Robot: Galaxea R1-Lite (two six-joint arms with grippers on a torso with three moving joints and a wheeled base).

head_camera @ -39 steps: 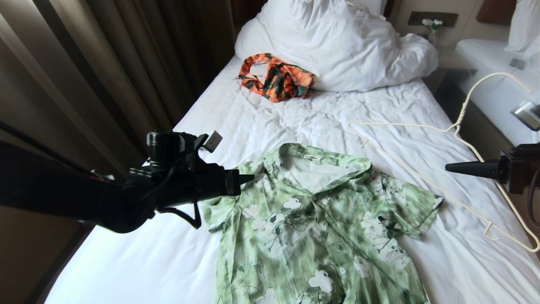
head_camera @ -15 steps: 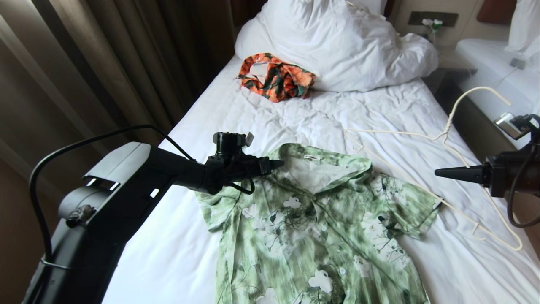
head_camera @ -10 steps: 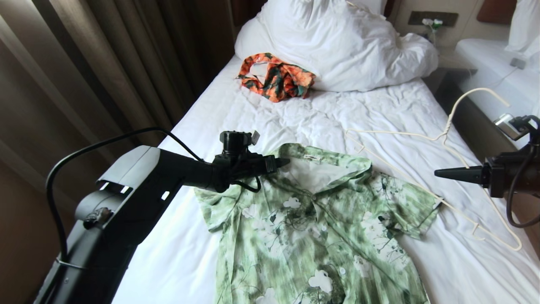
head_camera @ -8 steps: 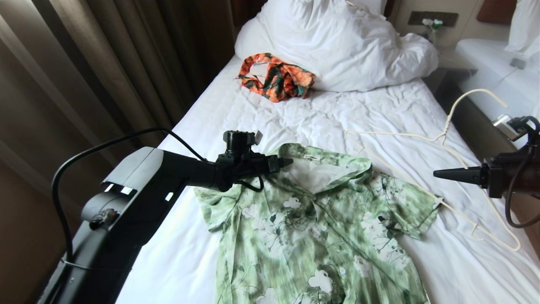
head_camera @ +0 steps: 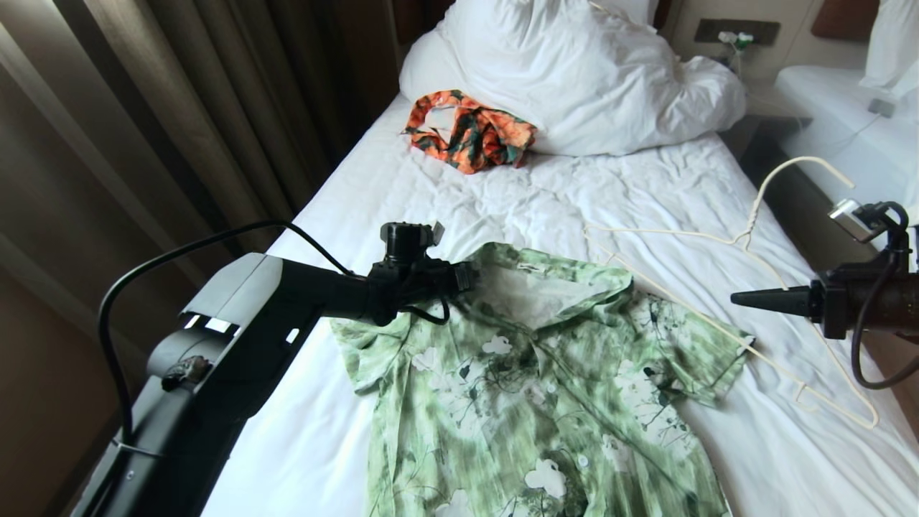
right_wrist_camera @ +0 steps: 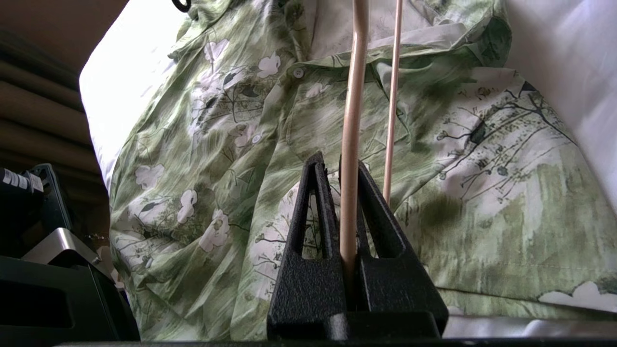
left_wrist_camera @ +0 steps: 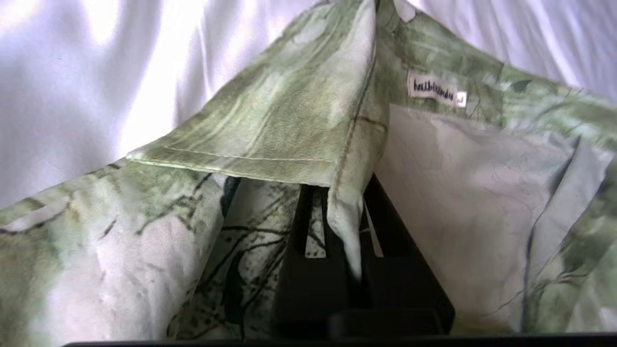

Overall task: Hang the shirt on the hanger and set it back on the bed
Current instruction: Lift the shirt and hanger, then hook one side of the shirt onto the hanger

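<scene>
- I see the shirt [head_camera: 531, 388] lying flat and face up on the bed [head_camera: 402, 208], collar toward the pillow [head_camera: 567, 79], its right sleeve near the bed's right edge
- My left gripper [head_camera: 470, 275] sits at the collar's left side, low over the sheet, with the arm reaching in from the lower left
- In the left wrist view the left gripper [left_wrist_camera: 343, 241] has its jaws pinched together on the collar's front edge; a fold of green cloth stands between the two black fingers [left_wrist_camera: 308, 231]
- That same view shows the neck label [left_wrist_camera: 436, 90] sewn inside the collar, which the head view gives only as a pale sliver
- My right gripper [head_camera: 747, 298] hovers above the bed's right side, just past the shirt's right sleeve
- It is clamped on the hanger [head_camera: 747, 237], whose hook rises toward the second bed [head_camera: 840, 122] while the long bar slants down to the sheet
- In the right wrist view the right gripper [right_wrist_camera: 348, 193] has the hanger [right_wrist_camera: 351, 144] wire running straight up between its closed fingers, the shirt [right_wrist_camera: 270, 159] spread beneath
- An orange garment [head_camera: 470, 129] lies bunched against the pillow, well apart from both hands
</scene>
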